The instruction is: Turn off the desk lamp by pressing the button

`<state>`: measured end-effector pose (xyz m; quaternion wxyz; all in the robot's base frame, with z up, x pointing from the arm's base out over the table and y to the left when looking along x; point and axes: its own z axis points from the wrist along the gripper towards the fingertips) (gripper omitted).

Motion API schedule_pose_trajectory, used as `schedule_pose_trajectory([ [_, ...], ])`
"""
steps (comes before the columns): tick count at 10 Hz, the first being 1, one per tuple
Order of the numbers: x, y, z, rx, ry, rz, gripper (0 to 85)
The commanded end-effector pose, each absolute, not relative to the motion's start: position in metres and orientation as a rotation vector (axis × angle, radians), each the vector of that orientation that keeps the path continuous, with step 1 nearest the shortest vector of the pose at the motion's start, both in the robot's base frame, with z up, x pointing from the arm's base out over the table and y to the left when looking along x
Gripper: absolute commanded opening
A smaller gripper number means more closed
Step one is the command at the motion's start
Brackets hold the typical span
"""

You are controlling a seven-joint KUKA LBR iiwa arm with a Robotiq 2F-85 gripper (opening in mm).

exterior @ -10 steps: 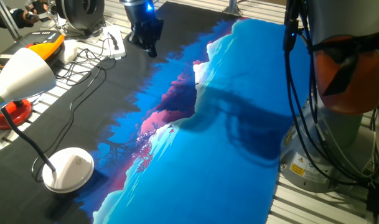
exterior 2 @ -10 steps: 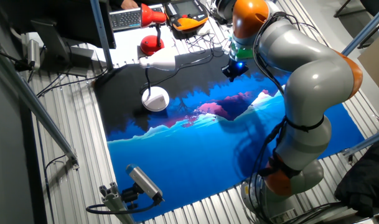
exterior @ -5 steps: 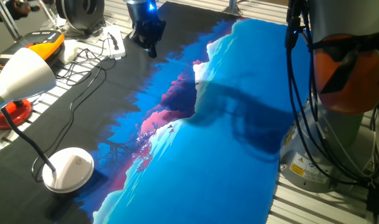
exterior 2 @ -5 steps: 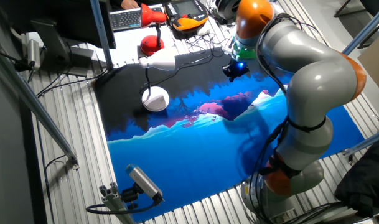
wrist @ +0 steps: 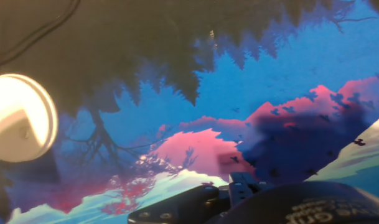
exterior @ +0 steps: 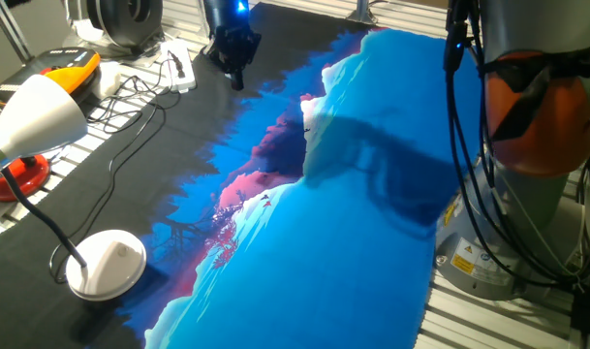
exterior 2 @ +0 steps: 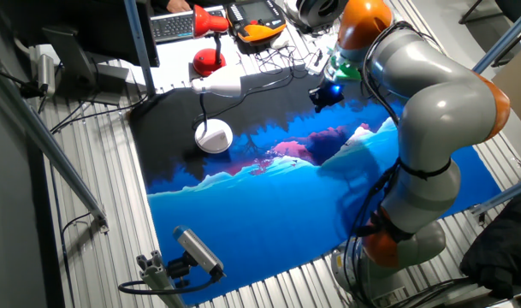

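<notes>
The lamp (exterior: pixel 52 165) stands at the mat's (exterior: pixel 372 223) dark corner. Its white dome base (exterior: pixel 108 263) rests flat on the tabletop (exterior 2: pixel 89 231), and the thin black neck (exterior: pixel 38 218) rises from it and bends over to the cone shade (exterior: pixel 38 118). In one of my fixed views the shade's long axis lies nearly level, wide mouth toward the mat and narrow end toward the table edge. The button on the dome is too faint for me to pick out. In the hand view the base (wrist: pixel 18 118) glows at the left edge. The fingers (exterior: pixel 233 70) hang above the mat's far dark edge, well apart from the lamp; they are together. Behind the lamp sit a red lamp (exterior 2: pixel 209 38) and loose cables (exterior: pixel 139 97).
</notes>
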<state>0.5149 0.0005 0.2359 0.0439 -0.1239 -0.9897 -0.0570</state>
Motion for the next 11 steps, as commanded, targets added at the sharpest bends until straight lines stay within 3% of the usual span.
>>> schedule_pose_trajectory([
  [1, 0.515, 0.0, 0.236, -0.4, -3.063, -0.14, 0.0],
  [2, 0.515, 0.0, 0.236, -0.371, -3.073, -0.095, 0.0],
  [6, 0.525, 0.01, 0.232, -0.489, -3.029, -0.285, 0.0],
  [11, 0.563, 0.109, 0.204, -0.728, -2.9, -0.449, 0.0],
])
